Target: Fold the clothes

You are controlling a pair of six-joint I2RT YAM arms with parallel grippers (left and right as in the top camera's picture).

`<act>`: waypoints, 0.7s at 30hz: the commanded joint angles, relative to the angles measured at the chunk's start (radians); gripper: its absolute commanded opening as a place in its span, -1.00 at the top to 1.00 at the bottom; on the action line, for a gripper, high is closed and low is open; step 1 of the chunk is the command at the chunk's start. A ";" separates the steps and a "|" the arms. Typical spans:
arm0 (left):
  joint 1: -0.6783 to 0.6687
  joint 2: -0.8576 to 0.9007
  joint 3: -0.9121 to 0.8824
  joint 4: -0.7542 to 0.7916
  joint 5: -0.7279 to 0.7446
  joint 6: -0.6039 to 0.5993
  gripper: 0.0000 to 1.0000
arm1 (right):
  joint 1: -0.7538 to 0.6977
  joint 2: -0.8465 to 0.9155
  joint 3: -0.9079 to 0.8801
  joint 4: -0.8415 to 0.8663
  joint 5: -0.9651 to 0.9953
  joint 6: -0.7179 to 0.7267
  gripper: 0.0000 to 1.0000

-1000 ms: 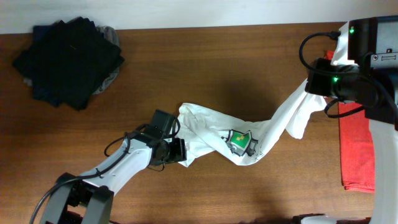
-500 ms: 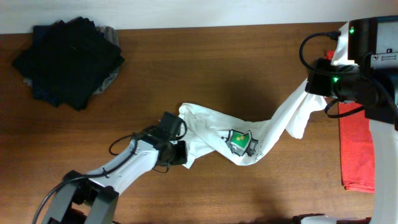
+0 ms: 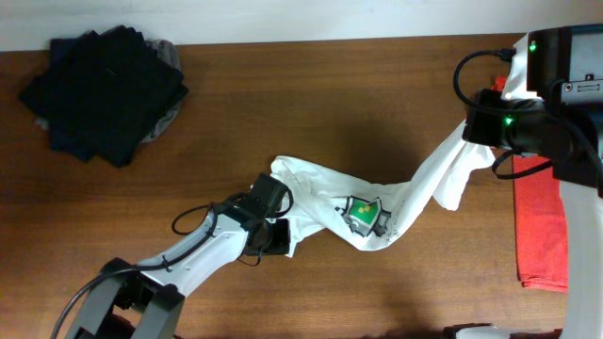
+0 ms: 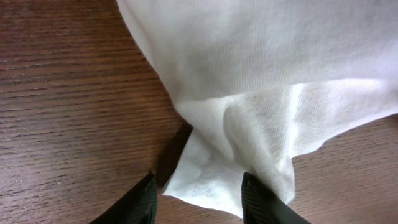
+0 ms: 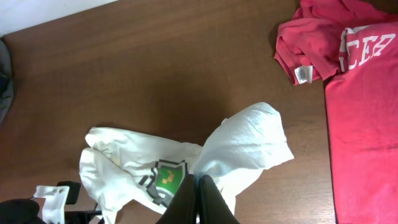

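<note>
— Cotton corner of the white T-shirt (image 4: 267, 74) lies between the left jaws, half apart, not pinching. Right jaws?
— Shut on its far end, held up; the middle trails across the wooden surface (image 3: 330, 94). Pull now and the corner could slip out. Their actual pinch is hidden

1. The overhead view looks straight down from high above the worktop (image 3: 377, 94). It takes in the whole white T-shirt (image 3: 311, 193), with the black pile (image 3: 99, 89) far to its upper left and the red shirt (image 3: 542, 226) just to its right.
2. The left wrist view sits very close over the T-shirt's lower-left corner, with the left jaws' tips at the frame's bottom edge.
3. The right wrist view looks down from well above the T-shirt's right end, with the right jaws at bottom centre. It shares the T-shirt's badge (image 5: 166, 175) and the red shirt with the overhead view.
</note>
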 commanded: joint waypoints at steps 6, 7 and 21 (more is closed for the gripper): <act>-0.008 0.121 -0.063 -0.032 -0.102 -0.067 0.05 | -0.002 -0.002 0.006 -0.004 0.012 0.004 0.92; -0.008 0.121 -0.063 -0.035 -0.103 -0.067 0.06 | -0.002 -0.002 0.006 -0.004 0.012 0.004 0.92; -0.009 0.123 0.051 -0.201 -0.157 -0.074 0.07 | -0.002 -0.002 0.006 -0.013 0.013 0.004 0.92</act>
